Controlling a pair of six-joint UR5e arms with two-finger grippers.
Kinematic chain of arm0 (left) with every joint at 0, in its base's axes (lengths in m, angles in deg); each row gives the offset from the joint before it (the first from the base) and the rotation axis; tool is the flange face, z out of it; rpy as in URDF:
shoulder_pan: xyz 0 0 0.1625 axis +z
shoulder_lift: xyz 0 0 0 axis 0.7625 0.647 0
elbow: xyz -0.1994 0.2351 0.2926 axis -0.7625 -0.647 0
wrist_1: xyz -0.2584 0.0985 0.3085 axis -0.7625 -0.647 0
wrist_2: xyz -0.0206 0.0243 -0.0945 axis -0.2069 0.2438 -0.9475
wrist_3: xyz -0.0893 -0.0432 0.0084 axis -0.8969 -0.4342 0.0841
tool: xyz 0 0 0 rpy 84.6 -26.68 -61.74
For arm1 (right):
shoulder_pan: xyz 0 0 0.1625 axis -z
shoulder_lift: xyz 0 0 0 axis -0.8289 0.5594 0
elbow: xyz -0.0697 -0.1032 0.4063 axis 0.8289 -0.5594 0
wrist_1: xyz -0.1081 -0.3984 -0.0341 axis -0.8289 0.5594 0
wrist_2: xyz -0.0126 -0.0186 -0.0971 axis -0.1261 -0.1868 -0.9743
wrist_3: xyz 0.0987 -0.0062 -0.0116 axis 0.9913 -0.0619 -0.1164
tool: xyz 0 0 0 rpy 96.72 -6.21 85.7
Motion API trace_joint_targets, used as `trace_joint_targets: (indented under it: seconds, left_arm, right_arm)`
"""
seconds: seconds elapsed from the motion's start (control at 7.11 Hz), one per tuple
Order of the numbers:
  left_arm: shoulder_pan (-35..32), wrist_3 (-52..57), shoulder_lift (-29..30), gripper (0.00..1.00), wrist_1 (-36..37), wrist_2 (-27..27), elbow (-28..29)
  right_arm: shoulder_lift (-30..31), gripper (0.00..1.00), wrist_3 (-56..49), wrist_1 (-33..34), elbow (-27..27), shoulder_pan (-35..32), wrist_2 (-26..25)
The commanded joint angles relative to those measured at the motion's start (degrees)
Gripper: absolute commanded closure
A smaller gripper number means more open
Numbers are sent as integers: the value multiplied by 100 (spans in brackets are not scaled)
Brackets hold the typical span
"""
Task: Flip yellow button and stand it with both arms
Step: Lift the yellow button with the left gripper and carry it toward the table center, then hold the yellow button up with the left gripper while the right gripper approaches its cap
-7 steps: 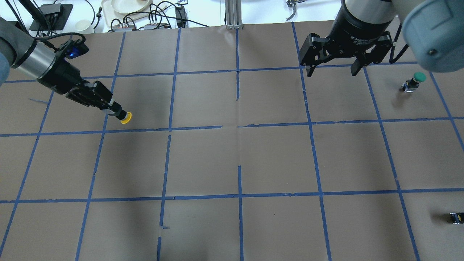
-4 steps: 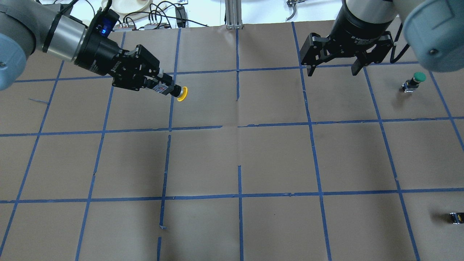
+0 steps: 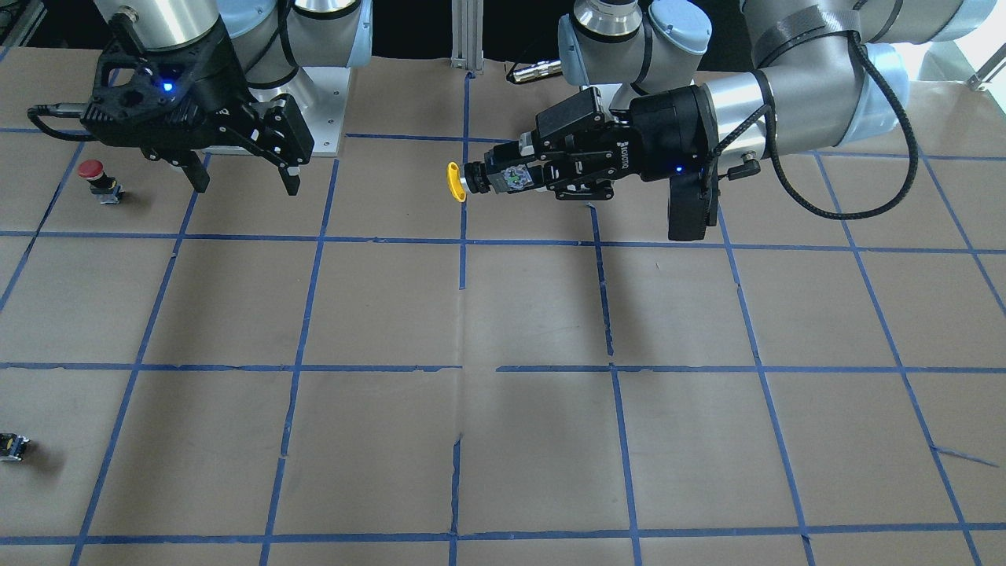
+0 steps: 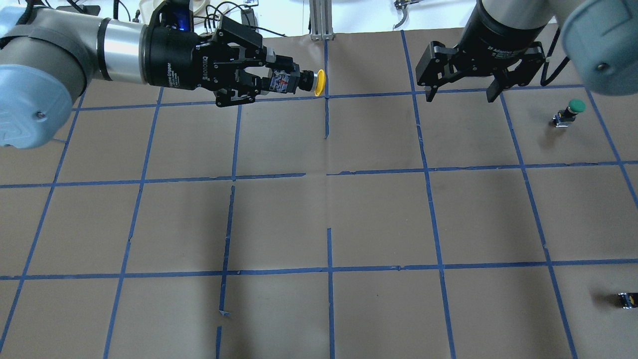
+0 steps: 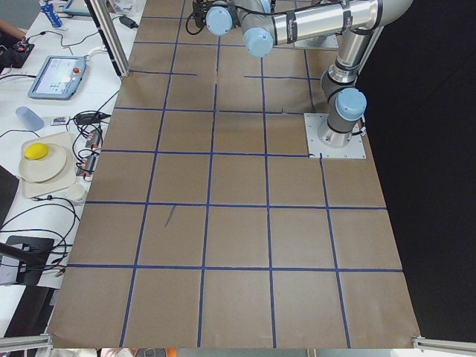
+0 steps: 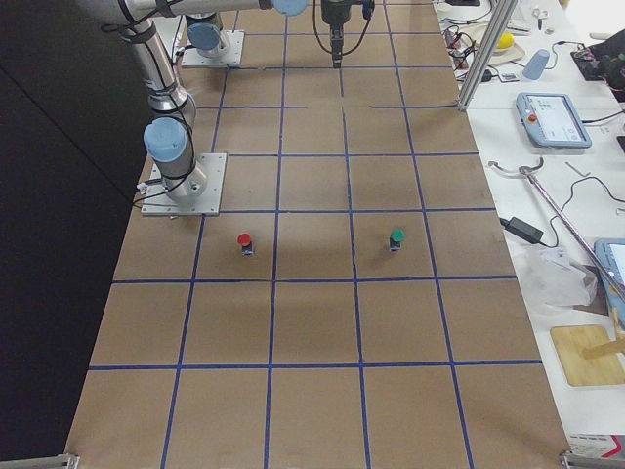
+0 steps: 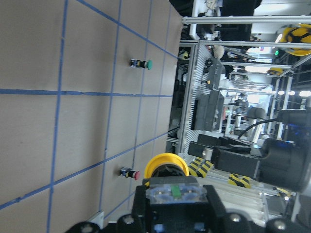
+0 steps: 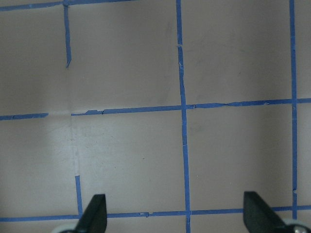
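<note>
Handover step, I judge: left gripper (image 4: 281, 80) clamps the yellow button (image 4: 320, 82) level above the far centre, so the wide-spread right gripper (image 4: 460, 96) must next take it.

Body notes: left arm (image 4: 119, 47) and right arm (image 4: 503, 25) are silver-grey tubes with pale blue joint caps (image 4: 30, 109), one screw each. Black wrists carry white lettering. Blue LED (image 4: 182, 21) at 12 o'clock on the left wrist. Black cable (image 3: 912, 149) along the left forearm. The left gripper (image 4: 286, 81) and right gripper (image 4: 459, 94) are black, two-fingered.
</note>
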Motion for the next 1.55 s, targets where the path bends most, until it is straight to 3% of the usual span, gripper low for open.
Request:
trace_joint_targets:
  seconds: [0.0,0.28,0.56,0.7,0.84,0.98,1.12,1.41]
  left_arm:
    - [-27,-7,67,89,96,-754,-220]
    - [-315,-94,59,89,262,-852,-230]
    - [-397,-217,33,89,378,-1002,-256]
    - [-414,-226,6,89,387,-1168,-309]
    - [-388,-218,50,89,439,-1404,-335]
    - [-422,-191,85,89,474,-1406,-344]
    - [-423,-217,103,89,475,-1407,-344]
    - [-423,-217,129,89,475,-1415,-336]
  right_arm:
    - [36,1,32,-243,1,617,663]
    - [106,7,293,-1101,10,1258,1884]
    - [89,1,383,-2233,72,1717,3937]
    - [89,1,383,-2962,81,1701,5209]
    - [89,0,401,-3317,107,1701,6101]
    - [107,0,401,-3729,150,1666,6388]
    - [107,1,383,-3725,229,1657,6626]
    - [46,2,392,-3716,291,1639,6655]
